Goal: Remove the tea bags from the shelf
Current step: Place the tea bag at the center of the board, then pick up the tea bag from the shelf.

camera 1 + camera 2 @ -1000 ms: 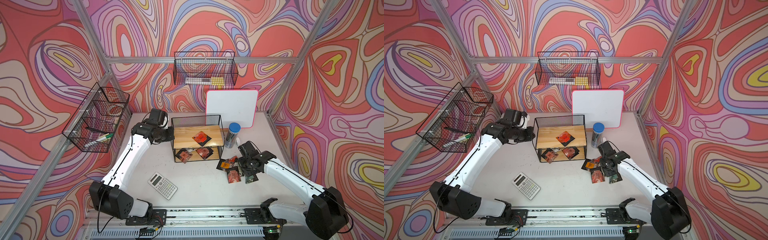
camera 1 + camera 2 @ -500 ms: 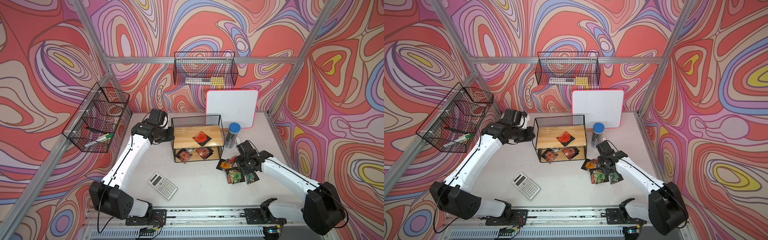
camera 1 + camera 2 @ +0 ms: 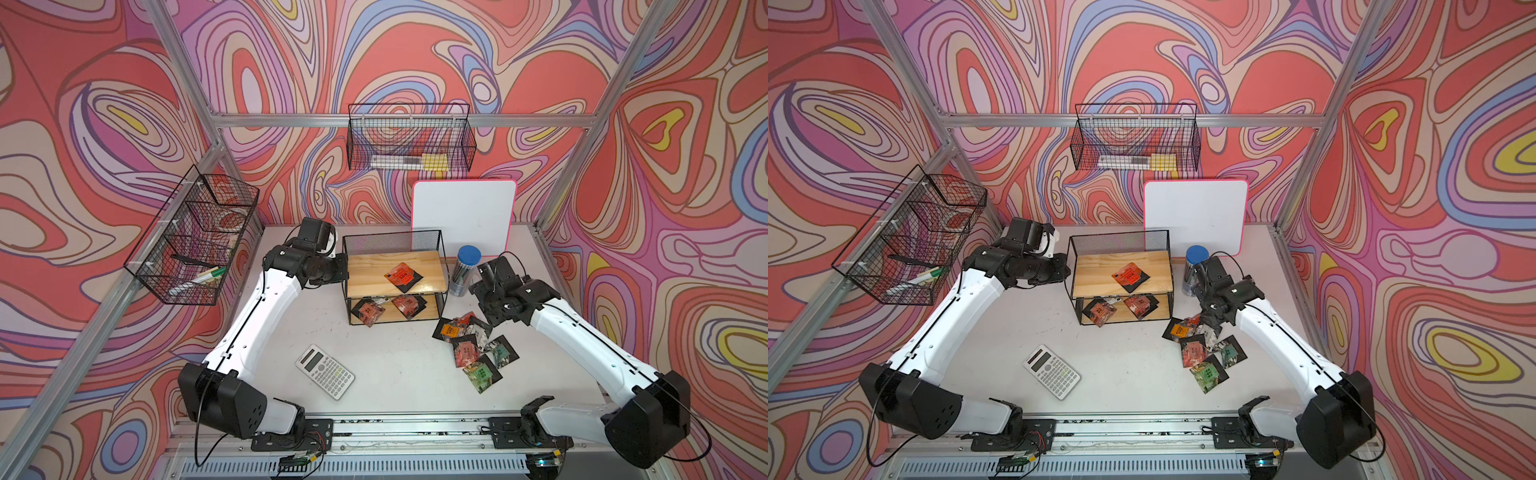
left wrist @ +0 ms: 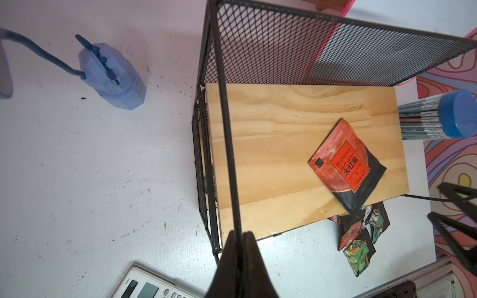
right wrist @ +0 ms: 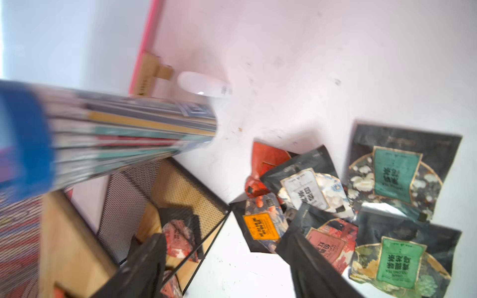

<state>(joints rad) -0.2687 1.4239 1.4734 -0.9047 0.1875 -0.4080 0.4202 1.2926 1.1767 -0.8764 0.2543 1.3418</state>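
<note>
Nearest the front edge of the counter (image 3: 399,374): got a calculator (image 3: 325,371) lying flat, well apart from everything else. A bit further back, on the right arm's side, seeing a loose tea bag pile (image 3: 465,353) on the bare counter, six or so overlapping sachets with orange, red, white and green labels. Just above the pile's far edge, spotting the right hand (image 3: 488,316), fingers spread wide, released, nothing between them; same story in the right wrist view. About level with that, mid-counter, the shelf (image 3: 370,274), not emptied yet: got a red tea bag (image 3: 402,276) flat on the top board, one corner reaching the front edge, plus two lower tea bags (image 3: 409,304) side by side on the bottom board. At the shelf end nearer the left arm, seeing the left hand (image 3: 340,270) clenched tight on the black wire frame, fingers (image 4: 231,258) pinching the top rail in the left wrist view. Just beside the other end, an upright blue-capped tube (image 3: 461,278) of pencils. Behind it, a pink-edged whiteboard (image 3: 463,216) propped against the back wall. Up on the walls, a side wire basket (image 3: 195,237) and, farthest off, a back wire basket (image 3: 409,141).
</note>
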